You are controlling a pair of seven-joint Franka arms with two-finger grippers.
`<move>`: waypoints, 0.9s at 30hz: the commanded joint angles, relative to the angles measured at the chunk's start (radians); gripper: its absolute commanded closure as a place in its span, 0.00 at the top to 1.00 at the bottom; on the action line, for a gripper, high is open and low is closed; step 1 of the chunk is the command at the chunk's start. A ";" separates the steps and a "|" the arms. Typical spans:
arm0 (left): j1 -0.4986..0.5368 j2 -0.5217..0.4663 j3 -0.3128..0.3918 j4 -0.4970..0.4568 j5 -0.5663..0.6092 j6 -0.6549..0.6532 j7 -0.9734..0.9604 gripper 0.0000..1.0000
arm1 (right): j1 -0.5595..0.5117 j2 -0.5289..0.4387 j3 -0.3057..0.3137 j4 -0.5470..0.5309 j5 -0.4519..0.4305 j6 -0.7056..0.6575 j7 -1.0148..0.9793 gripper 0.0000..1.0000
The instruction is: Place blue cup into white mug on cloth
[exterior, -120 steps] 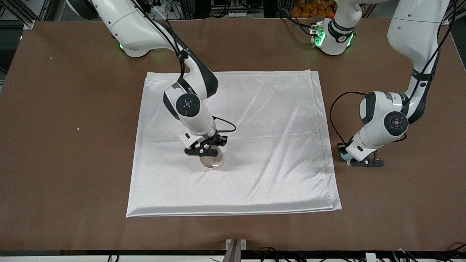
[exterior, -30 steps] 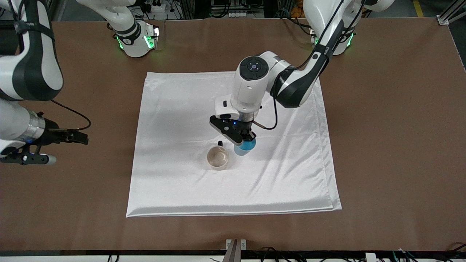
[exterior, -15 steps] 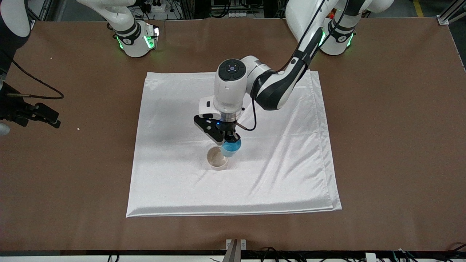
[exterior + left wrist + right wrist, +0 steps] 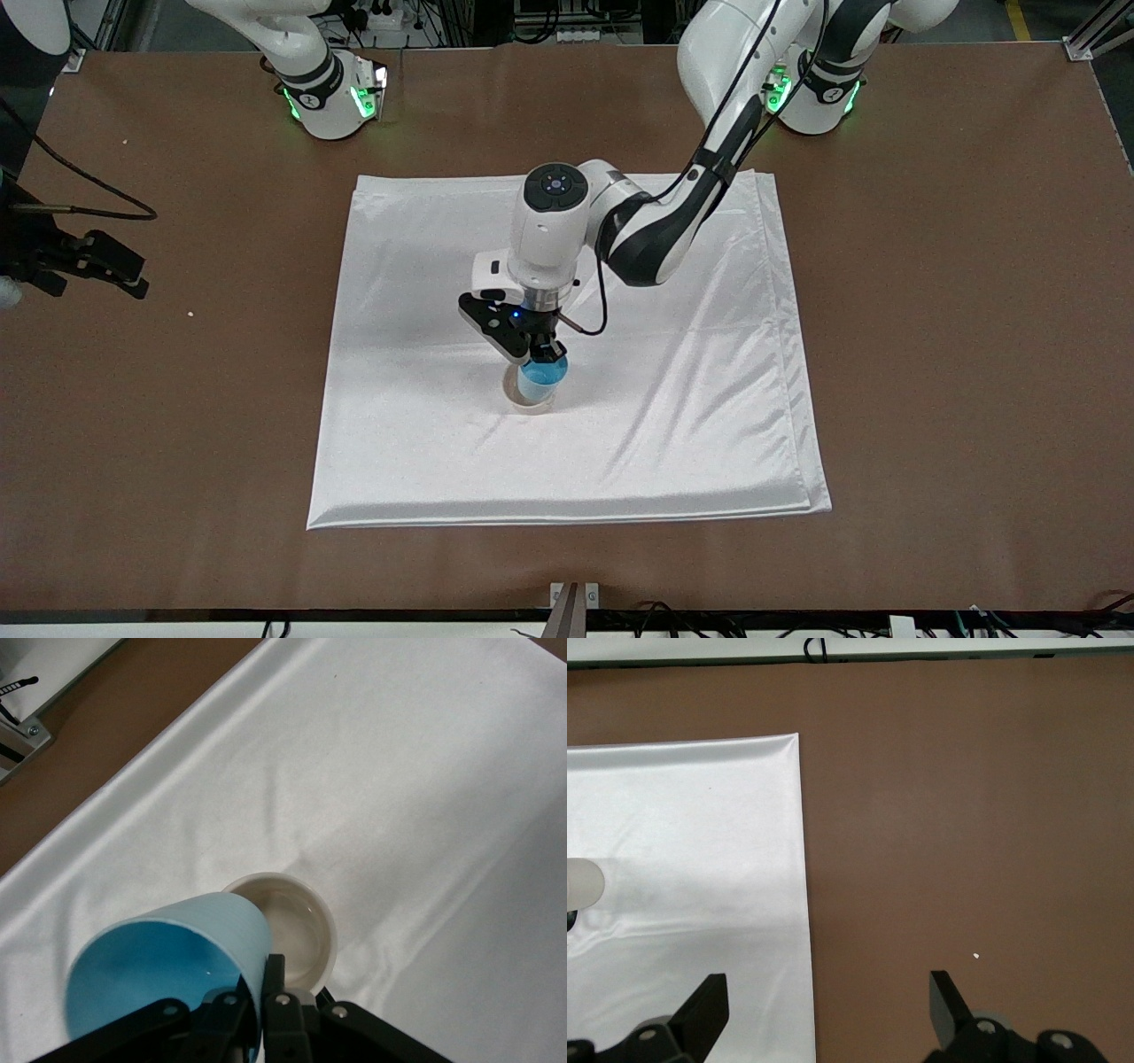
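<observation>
My left gripper (image 4: pixel 541 356) is shut on the rim of the light-blue cup (image 4: pixel 542 379), one finger inside it and one outside. In the front view the cup hangs right over the white mug (image 4: pixel 529 404) and hides most of its mouth. The left wrist view shows the blue cup (image 4: pixel 168 970) tilted in my left gripper (image 4: pixel 263 973), with the white mug (image 4: pixel 301 926) upright and empty just under it on the cloth (image 4: pixel 399 771). The mug stands near the middle of the white cloth (image 4: pixel 673 399). My right gripper (image 4: pixel 131 276) waits open over bare table at the right arm's end.
The right wrist view shows my right gripper (image 4: pixel 827 997) over the edge of the cloth (image 4: pixel 682 842), brown table (image 4: pixel 966 815) and a small white crumb (image 4: pixel 975 956). The left forearm (image 4: pixel 656 230) stretches over the cloth's part farther from the front camera.
My left gripper has carried the blue cup from beside the mug, toward the right arm's end, to over the mug's mouth. The right arm has pulled back toward its end.
</observation>
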 commanded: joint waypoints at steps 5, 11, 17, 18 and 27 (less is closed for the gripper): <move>-0.009 0.059 0.011 0.063 -0.005 0.040 -0.005 0.00 | 0.011 -0.014 0.003 0.000 0.012 -0.016 0.007 1.00; -0.009 0.059 0.011 0.061 -0.028 0.040 -0.003 0.00 | 0.009 -0.014 0.001 0.000 0.014 -0.016 0.004 1.00; -0.009 0.059 -0.004 0.054 -0.028 0.040 0.001 0.00 | 0.006 -0.026 0.000 0.000 0.014 -0.025 -0.002 1.00; -0.009 0.058 -0.004 0.052 -0.032 0.040 0.000 0.00 | 0.005 -0.029 -0.002 0.000 0.014 -0.026 -0.003 1.00; -0.010 0.061 -0.003 0.037 -0.061 0.039 0.000 0.00 | -0.011 -0.029 -0.010 0.000 0.016 -0.039 -0.023 1.00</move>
